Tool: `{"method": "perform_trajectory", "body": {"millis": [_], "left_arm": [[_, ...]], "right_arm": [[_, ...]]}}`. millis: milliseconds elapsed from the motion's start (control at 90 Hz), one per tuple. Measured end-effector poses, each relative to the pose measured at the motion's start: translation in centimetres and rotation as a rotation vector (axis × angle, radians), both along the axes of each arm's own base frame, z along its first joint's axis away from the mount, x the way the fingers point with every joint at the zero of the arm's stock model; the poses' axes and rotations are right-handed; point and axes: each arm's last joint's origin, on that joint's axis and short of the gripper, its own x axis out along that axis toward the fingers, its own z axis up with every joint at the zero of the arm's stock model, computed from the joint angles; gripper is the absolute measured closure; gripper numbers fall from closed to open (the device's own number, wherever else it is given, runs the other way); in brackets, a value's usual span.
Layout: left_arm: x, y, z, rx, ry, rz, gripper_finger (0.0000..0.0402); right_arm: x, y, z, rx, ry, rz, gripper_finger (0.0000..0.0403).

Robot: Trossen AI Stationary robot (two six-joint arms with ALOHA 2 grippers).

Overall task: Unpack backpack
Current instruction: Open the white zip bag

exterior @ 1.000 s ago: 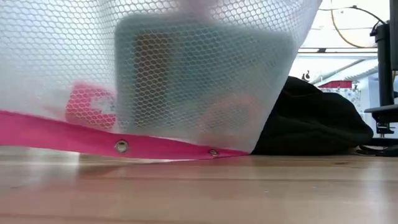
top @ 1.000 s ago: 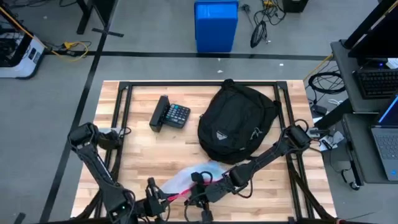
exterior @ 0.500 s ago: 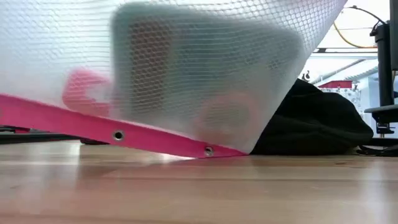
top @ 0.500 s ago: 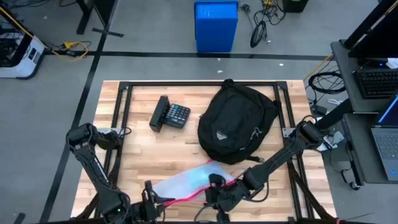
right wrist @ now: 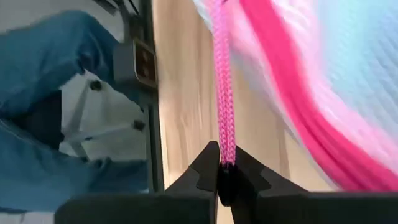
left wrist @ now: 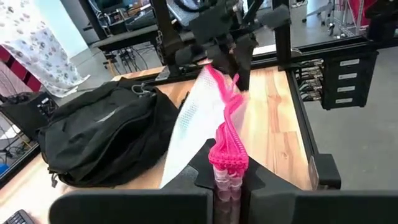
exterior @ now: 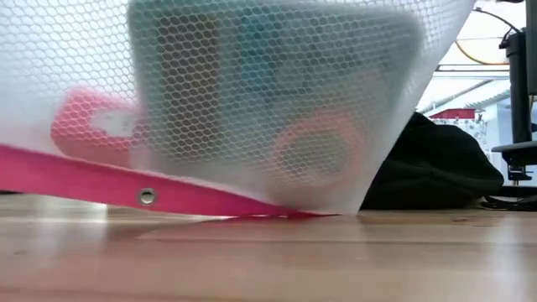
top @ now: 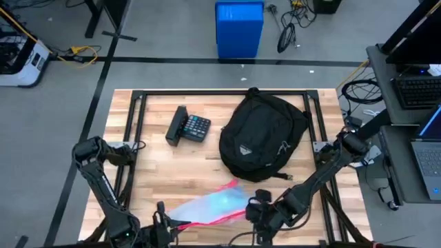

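My left end effector (left wrist: 227, 180) sits at the near left edge of the wooden counter (top: 158, 165), with its fingers closed on a bunched pink cord (left wrist: 225, 146) of the mesh pouch (top: 210, 205). My right end effector (right wrist: 225, 177) sits at the near edge a little right of centre and is closed on a second pink cord (right wrist: 224, 93) of the same pouch. The pouch is translucent white netting with a pink border strip (exterior: 126, 189) carrying metal eyelets (one eyelet shows clearly in the low view). It spans between my two end effectors, one corner touching the counter. Inside it, a pale blue-green rectangular item (exterior: 268, 92) and a pink item (exterior: 88, 126) show through the mesh; I cannot tell what they are.

The backpack (top: 263, 134) lies flat on the far right part of the counter, logo patch up, just beyond the pouch. A black calculator (top: 189, 126) lies to its left, well apart from the pouch.
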Motion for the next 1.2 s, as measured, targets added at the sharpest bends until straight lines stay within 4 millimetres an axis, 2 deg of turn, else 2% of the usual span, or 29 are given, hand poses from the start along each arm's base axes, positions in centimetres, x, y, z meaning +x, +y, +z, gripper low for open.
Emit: {"method": "perform_trajectory", "body": {"millis": [300,833,1200], "left_arm": [[0.0,0.0,0.0,0.003,0.003,0.001,0.0402],[0.0,0.0,0.0,0.004,0.004,0.000,0.0402],[0.0,0.1,0.0,0.003,0.004,0.000,0.0402]], "right_arm": [[-3.8,0.3,1.4,-0.012,0.105,-0.071,0.0403],[-5.9,0.9,1.4,-0.025,0.200,-0.136,0.0403],[-5.9,1.1,1.5,-0.004,0.195,-0.133,0.0397]]}}
